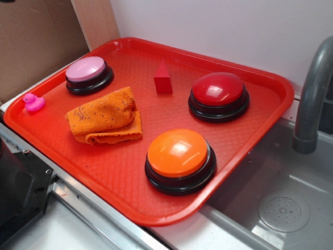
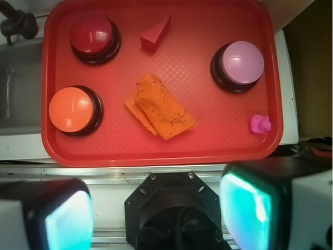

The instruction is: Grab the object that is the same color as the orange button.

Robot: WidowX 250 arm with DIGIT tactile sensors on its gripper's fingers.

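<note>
A: What sits nearest in the wrist view?
B: The end effector (image 2: pixel 156 213), its two fingers spread wide with nothing between them, hanging above the tray's near edge.

A: And on the red tray (image 1: pixel 234 172)?
B: In the exterior view the orange button (image 1: pixel 180 160) stands closest, by the near right rim (glossy dome, black base). Left of it, well apart, lies the orange cloth (image 1: pixel 105 117), folded, rumpled, speckled dark, flat on the tray floor.

A: Anything touching the cloth?
B: No. A pink duck (image 1: pixel 33 102) sits just beside the tray's left rim; whether it is on the rim or inside, I cannot tell. Behind the cloth is the pink button (image 1: pixel 88 74), near but apart.

A: Farther back?
B: A red wedge block (image 1: pixel 163 78) lies flat toward the back of the tray, and the red button (image 1: pixel 218 95) sits to its right. A grey faucet (image 1: pixel 312 99) rises over the sink (image 1: pixel 281 203).
</note>
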